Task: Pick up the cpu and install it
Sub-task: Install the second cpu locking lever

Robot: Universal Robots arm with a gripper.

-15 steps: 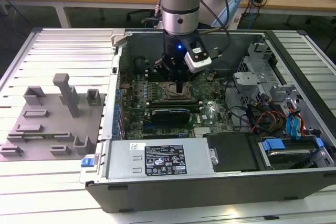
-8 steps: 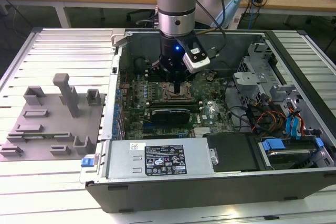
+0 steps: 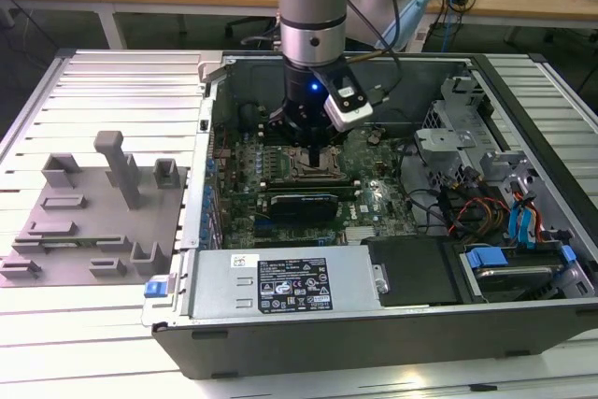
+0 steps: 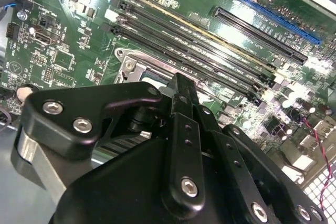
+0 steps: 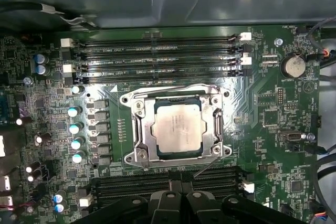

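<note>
The cpu (image 5: 177, 128), a pale silver square chip, lies flat inside the dark socket frame (image 5: 137, 129) on the green motherboard in the first wrist view. The frame's metal lever (image 5: 210, 165) sticks out at an angle near one corner. My gripper (image 5: 182, 198) hangs just above the board beside the socket, its black fingers drawn together with nothing between them. In the exterior view the gripper (image 3: 314, 158) points straight down over the socket (image 3: 311, 171) inside the open computer case. In the second wrist view the gripper's black linkage (image 4: 178, 80) covers most of the socket.
Empty memory slots (image 5: 157, 56) run along both sides of the socket. A labelled silver box (image 3: 285, 284) lies along the case's front edge, and a drive cage with cables (image 3: 486, 203) sits on the exterior view's right. A grey fixture plate (image 3: 93, 221) lies outside the case on the left.
</note>
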